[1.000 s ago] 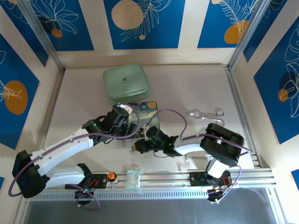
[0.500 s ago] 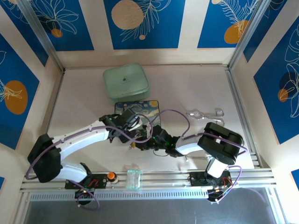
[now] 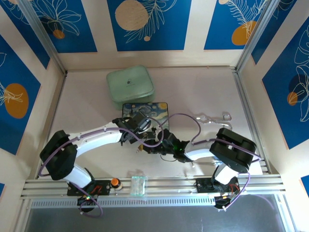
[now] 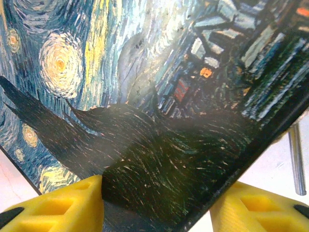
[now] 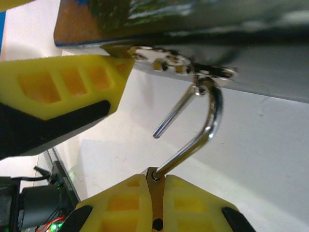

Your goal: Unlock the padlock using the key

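The padlock (image 5: 155,186) is a thin brass body pinched between my right gripper's (image 5: 155,176) yellow fingers, which are shut on it. Its silver shackle (image 5: 208,123) has swung open, with the free end in the air. The shackle's bend hooks through the small metal latch (image 5: 205,72) of the painted box (image 3: 145,108). My left gripper (image 4: 157,189) straddles the box's near corner (image 4: 159,159), one yellow finger (image 4: 58,203) against each side. In the top view both grippers meet at the box's front edge: left gripper (image 3: 136,126), right gripper (image 3: 148,147). The key is hidden.
A pale green case (image 3: 130,86) lies behind the box. A bent silver wire piece (image 3: 212,117) rests at the right. A small clear container (image 3: 138,184) and an orange knob (image 3: 115,182) sit on the front rail. The left gripper's finger (image 5: 63,82) hangs close above the padlock.
The left arm came down onto the box and its jaws narrowed around the near corner. The box shifted slightly toward the back. The right gripper stayed shut on the padlock.
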Tool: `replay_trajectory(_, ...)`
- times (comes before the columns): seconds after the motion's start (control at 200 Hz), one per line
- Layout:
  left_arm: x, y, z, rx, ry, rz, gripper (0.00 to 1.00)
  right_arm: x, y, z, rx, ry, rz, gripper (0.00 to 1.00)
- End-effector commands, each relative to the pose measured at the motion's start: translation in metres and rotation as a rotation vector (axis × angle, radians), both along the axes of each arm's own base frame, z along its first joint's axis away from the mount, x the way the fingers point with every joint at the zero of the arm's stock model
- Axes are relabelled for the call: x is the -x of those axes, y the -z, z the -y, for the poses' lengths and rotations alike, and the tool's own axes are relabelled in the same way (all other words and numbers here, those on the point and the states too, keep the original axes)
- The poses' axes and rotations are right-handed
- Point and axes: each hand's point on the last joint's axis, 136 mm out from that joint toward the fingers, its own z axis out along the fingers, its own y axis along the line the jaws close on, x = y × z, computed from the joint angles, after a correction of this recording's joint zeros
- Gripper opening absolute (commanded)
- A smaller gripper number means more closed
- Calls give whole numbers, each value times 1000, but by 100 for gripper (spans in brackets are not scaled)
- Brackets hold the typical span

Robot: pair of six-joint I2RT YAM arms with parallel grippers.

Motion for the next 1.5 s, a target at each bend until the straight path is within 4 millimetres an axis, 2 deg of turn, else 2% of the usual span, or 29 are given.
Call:
replay_trajectory(0.0,16,27,-9,-60,10,-105,52,40,96,89,369,163,-344,5)
replay_trajectory(0.115,21,30,-5,-52,22,-143,49,37,97,95,361,199,-346,5)
replay_trajectory(0.295,31,36,-1,-66,41,-188,48,25,93,93,279,268,-307,3)
replay_trajectory(0.42,35,40,1,-76,47,-204,48,17,94,101,250,344,-285,3)
replay_trajectory(0.645,40,41,9,-90,60,-216,48,0,85,97,192,426,-207,2)
replay_trajectory(0.85,42,44,6,-96,60,-212,49,-8,62,80,120,374,-106,2)
replay_trajectory(1.031,45,47,9,-90,59,-214,49,-12,57,74,75,389,-111,0)
replay_trajectory(1.081,47,47,8,-93,59,-218,49,-15,57,77,30,425,-123,0)
replay_trajectory(1.156,47,48,9,-90,57,-217,49,-18,50,71,-55,413,-117,0)
replay_trajectory(1.331,48,47,9,-82,26,-231,48,-3,57,64,-53,387,-125,0)
replay_trajectory(1.496,57,47,18,-59,26,-249,45,-5,40,41,-169,380,-100,0)
